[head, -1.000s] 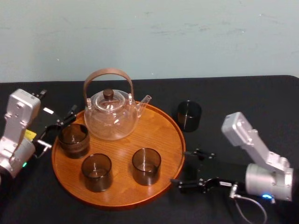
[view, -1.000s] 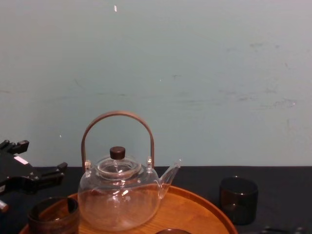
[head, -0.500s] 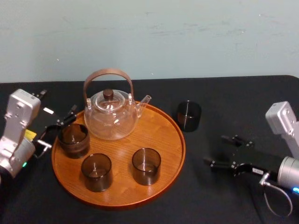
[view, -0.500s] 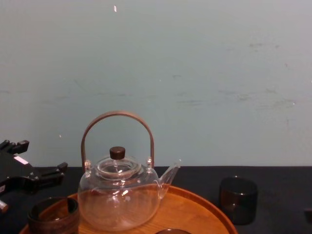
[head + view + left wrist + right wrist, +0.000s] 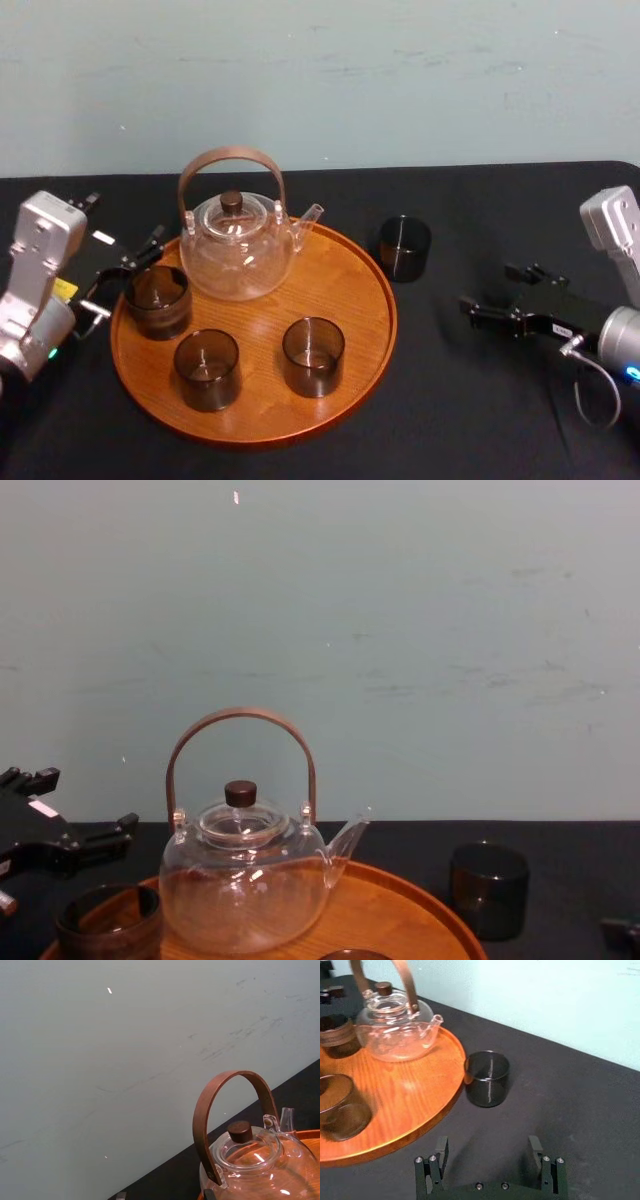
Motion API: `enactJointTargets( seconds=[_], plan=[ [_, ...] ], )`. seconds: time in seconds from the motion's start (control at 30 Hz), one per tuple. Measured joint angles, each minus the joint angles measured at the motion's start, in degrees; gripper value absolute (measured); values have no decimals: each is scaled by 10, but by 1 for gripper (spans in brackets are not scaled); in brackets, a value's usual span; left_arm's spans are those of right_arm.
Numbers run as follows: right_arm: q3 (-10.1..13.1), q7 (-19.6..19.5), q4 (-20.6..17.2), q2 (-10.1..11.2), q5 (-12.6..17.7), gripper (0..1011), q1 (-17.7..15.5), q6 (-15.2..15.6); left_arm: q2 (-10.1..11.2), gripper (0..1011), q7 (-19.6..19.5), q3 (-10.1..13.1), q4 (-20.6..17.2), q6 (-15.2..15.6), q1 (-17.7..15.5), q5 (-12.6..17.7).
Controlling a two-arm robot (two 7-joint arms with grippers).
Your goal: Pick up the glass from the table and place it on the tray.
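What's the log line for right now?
right gripper open, apart from glass | glass upright on table, just off tray rim | left gripper open, idle at tray's left edge | glass not yet grasped

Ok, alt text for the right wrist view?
The open right gripper faces a dark glass standing on the black table, beside the rim of a wooden tray. The tray holds a glass teapot and more dark glasses.

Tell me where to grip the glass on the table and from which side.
Grip the glass by its straight upright wall, mid-height, probably from the robot's right: the open right gripper faces it there, while the tray rim crowds its left side. The left gripper sits by the tray.
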Motion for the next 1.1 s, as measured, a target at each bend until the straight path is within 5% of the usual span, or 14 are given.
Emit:
enactJointTargets(
  seconds=[1.1],
  plan=[
    [-44, 8, 120, -100, -69, 1002, 133, 42, 0, 1001, 0, 0, 0, 0, 0, 0]
  ],
)
